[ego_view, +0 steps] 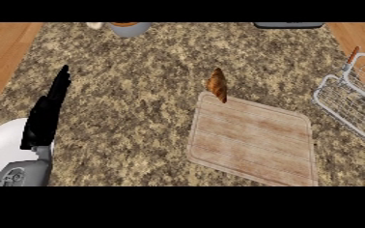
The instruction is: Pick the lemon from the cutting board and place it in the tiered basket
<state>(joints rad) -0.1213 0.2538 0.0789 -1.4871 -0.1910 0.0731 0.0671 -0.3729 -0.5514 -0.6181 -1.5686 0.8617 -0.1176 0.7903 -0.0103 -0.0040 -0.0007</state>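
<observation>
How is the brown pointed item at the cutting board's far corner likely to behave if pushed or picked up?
The brown item looks narrow and tapered, lying on its side, so a push would probably slide or roll it. It sits at the cutting board's edge, so it might slide off onto the counter. Its crusty look suggests something light, possibly crushable.

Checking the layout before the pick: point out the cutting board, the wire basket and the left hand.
cutting board (253, 142): head view, bare middle of its wooden top.
wire basket (335, 99): head view, its wire rim at the right edge.
left hand (49, 110): head view, the black hand's back, fingers straight.
</observation>
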